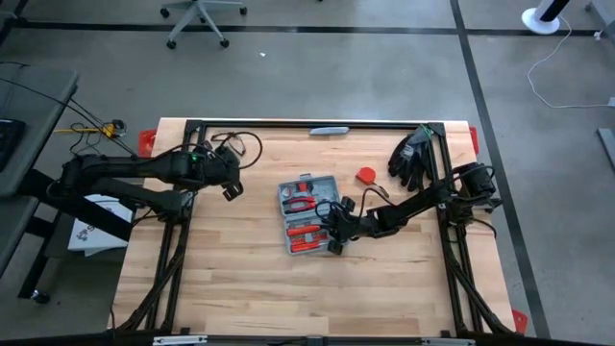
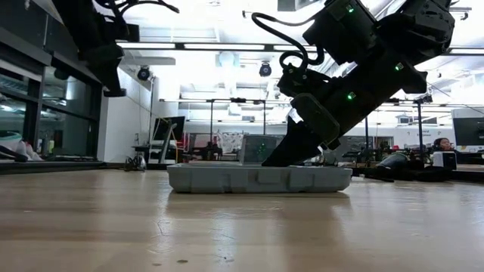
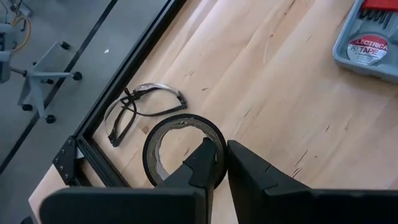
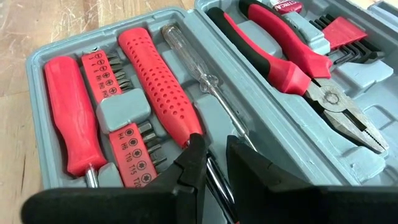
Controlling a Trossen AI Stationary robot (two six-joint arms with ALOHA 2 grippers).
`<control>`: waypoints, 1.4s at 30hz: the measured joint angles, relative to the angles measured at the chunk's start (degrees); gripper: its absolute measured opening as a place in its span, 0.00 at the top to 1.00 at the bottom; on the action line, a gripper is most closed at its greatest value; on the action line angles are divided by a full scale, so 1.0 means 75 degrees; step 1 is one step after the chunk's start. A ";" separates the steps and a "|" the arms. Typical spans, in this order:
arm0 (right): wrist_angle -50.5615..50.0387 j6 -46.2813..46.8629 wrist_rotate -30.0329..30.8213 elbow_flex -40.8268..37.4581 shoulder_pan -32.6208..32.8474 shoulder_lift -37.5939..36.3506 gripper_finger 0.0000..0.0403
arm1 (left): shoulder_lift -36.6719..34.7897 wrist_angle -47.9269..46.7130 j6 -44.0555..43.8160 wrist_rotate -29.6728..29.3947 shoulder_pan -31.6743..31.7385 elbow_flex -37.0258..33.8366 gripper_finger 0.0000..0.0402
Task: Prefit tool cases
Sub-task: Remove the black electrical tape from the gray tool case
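Grey plastic tool case [image 1: 308,214] lies open; a screwdriver [image 4: 205,87] is pinched by the right gripper [image 4: 211,163] and needs pressing into its slot. The left gripper [image 3: 221,163], far left, is clamped on a tape roll [image 3: 180,146].

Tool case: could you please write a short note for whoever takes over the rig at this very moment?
Left tool: shut on a black tape roll, held above the table's left side.
Right tool: down in the tool case, shut on the shaft of the dotted red screwdriver.
Case: lies open, mid-table.
Done: pliers, bits and other tools sit in their slots.
Left: probably seat the screwdriver, release it, deal with the tape roll, close the case.
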 joint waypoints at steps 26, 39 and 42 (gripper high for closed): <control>0.0003 0.0000 0.0041 0.0000 0.0000 0.0006 0.86 | 0.0000 -0.0006 0.0068 0.1571 0.0788 0.0003 0.92; 0.0000 0.0003 0.0033 0.0000 0.0000 0.0006 0.86 | 0.0000 -0.0003 -0.0048 0.1545 0.0886 0.0003 0.66; 0.0000 0.0003 0.0032 0.0000 0.0000 0.0006 0.86 | 0.0000 -0.0003 -0.0061 0.1461 0.0886 0.0003 0.61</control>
